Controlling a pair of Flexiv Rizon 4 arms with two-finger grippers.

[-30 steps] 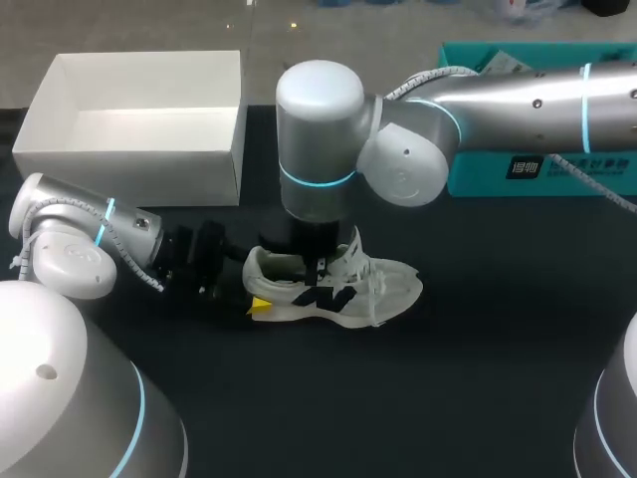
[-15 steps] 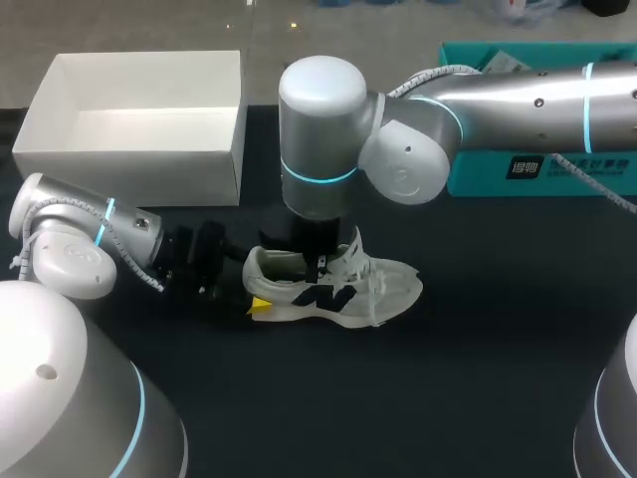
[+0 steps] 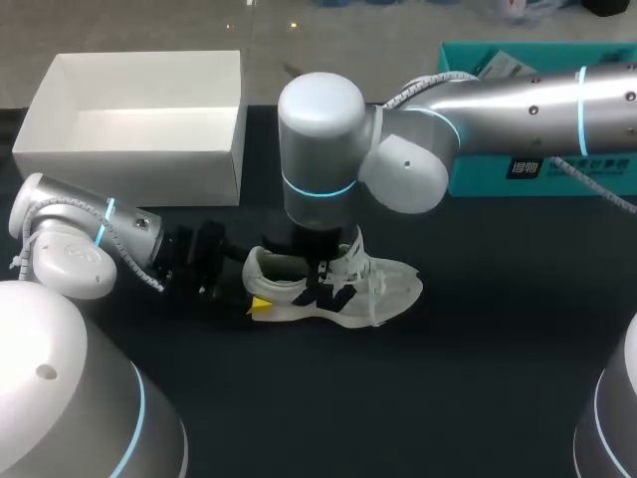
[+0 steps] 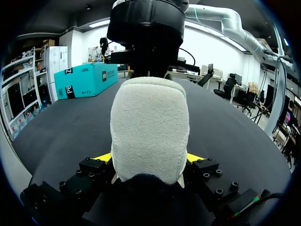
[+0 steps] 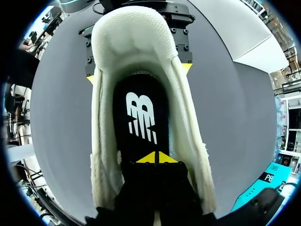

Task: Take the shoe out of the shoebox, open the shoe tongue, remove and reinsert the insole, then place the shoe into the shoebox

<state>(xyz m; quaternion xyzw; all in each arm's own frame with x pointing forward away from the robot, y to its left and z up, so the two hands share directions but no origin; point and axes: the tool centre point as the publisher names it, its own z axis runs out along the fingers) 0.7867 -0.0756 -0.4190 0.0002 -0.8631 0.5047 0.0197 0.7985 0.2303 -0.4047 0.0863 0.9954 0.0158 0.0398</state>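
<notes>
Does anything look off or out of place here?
Nothing stands out. The shoe sits upright on the table, heel clamped in the left gripper; the right gripper is inside, on the insole; the shoebox stands empty.

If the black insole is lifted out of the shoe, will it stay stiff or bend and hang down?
The insole looks thin and flat, so it would probably flop when lifted. It lies snug between the padded walls of the shoe, so it may drag coming out.
</notes>
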